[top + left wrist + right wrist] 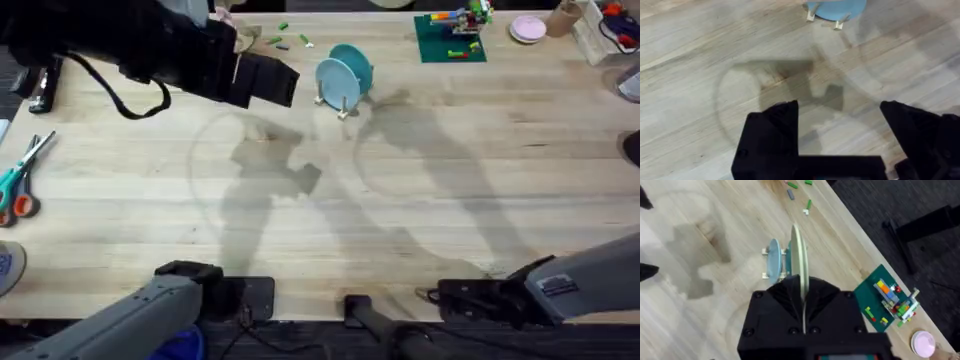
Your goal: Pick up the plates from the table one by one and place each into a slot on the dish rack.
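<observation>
A small pale wooden dish rack (341, 103) stands at the table's (330, 220) far middle, with two light blue plates (345, 72) upright in its slots. My right gripper (802, 292) is shut on the cream-yellow plate (797, 250), held on edge high above the table. Past that plate stand the rack (766, 275) and a blue plate (773, 260). My left gripper (837, 107) hangs open and empty over bare wood, and the rack (811, 16) with a blue plate (835, 7) stands some way ahead of it. In the overhead view the left arm is a large dark shape ending left of the rack (268, 80).
A green baseplate with bricks (450, 38) and a pink dish (527, 28) sit at the far right. Loose green bits (285, 40) lie left of the rack. Scissors (20, 180) lie at the left edge. Arm shadows fall across the middle of the table.
</observation>
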